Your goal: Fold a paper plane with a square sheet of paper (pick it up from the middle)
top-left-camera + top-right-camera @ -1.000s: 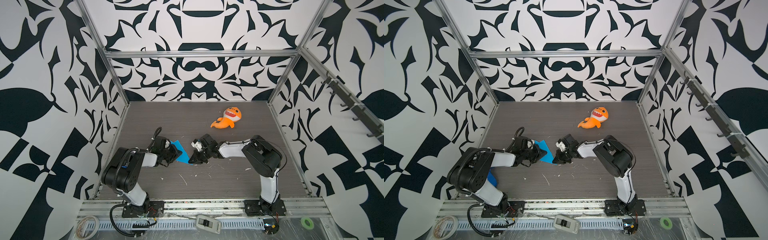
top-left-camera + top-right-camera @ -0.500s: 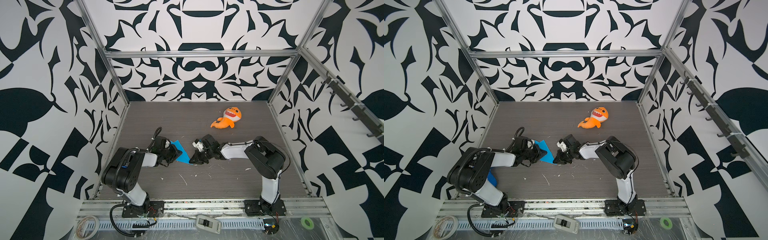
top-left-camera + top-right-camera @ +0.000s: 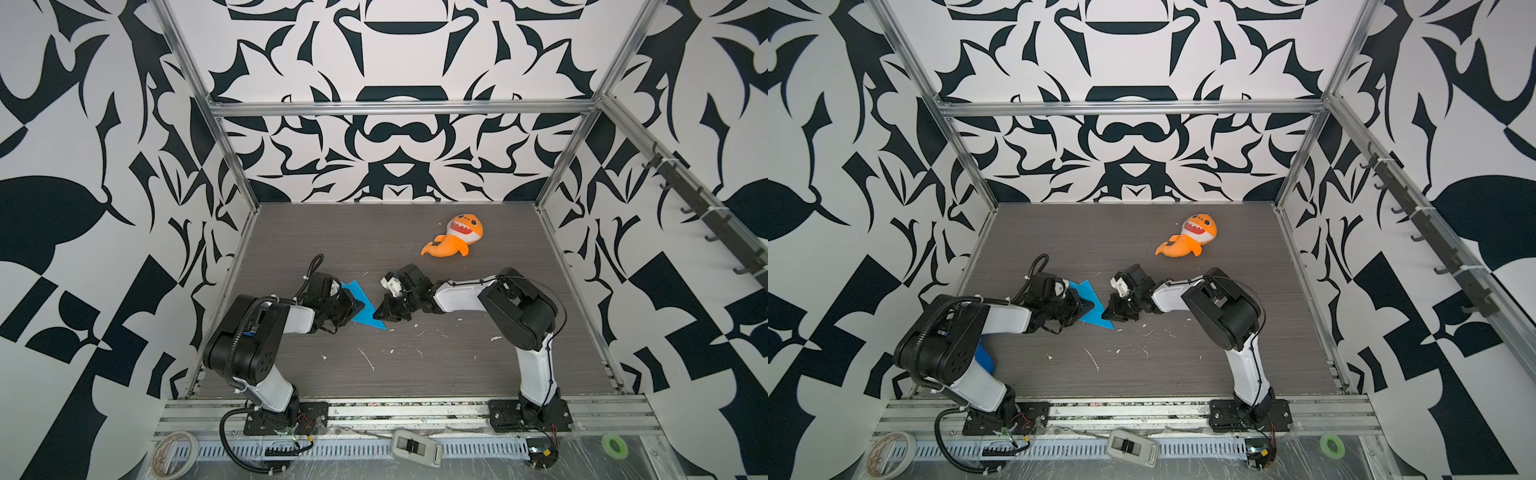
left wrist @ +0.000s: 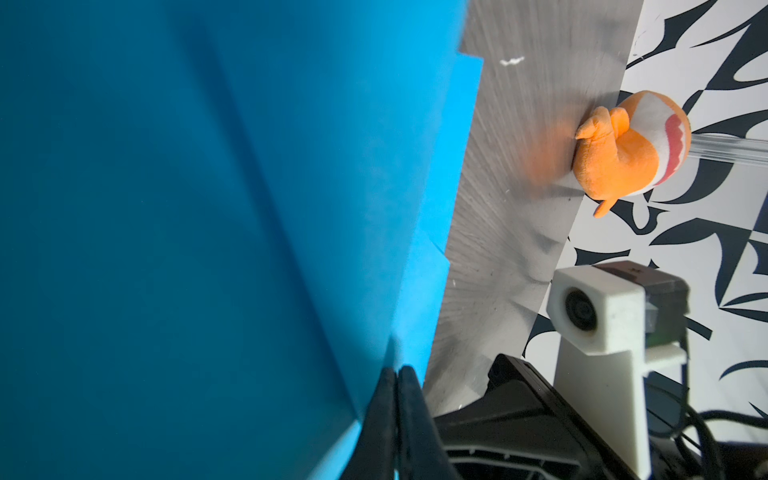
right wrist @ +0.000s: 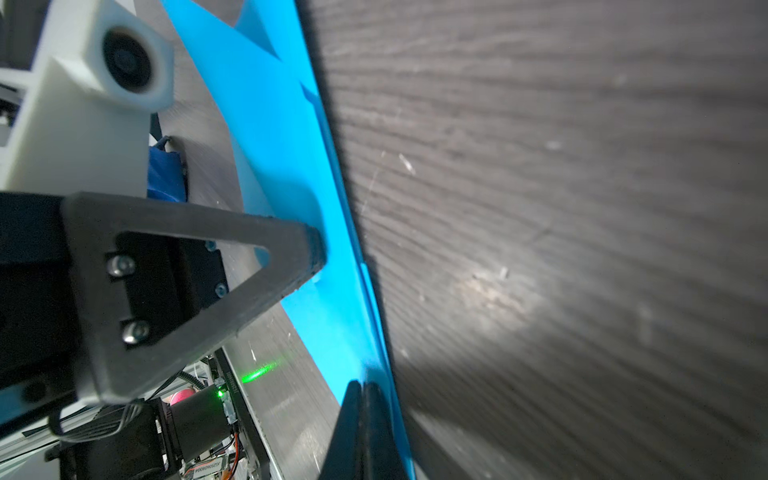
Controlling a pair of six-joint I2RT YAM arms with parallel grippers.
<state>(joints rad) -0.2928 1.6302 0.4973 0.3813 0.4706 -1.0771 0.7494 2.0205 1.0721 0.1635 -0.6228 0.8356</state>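
The bright blue paper (image 3: 368, 312) (image 3: 1096, 313) lies low on the dark table as a folded, pointed shape with a notched far end. My left gripper (image 3: 360, 306) (image 3: 1090, 306) (image 4: 397, 370) is shut on the paper's middle, and a broad creased flap (image 4: 208, 208) spreads beside the fingers. My right gripper (image 3: 379, 314) (image 3: 1107, 313) (image 5: 363, 384) is shut, its tips resting against the paper's narrow pointed end (image 5: 361, 357). The left gripper's finger (image 5: 291, 249) overlaps the blue strip in the right wrist view.
An orange shark plush (image 3: 455, 241) (image 3: 1190, 241) (image 4: 623, 153) lies at the back right. A darker blue disc (image 3: 984, 359) (image 5: 164, 170) sits behind the left arm's base. Small white scraps (image 3: 365, 359) dot the table in front of the grippers.
The left gripper and the paper stay where they were; only the right arm and its gripper have shifted slightly.
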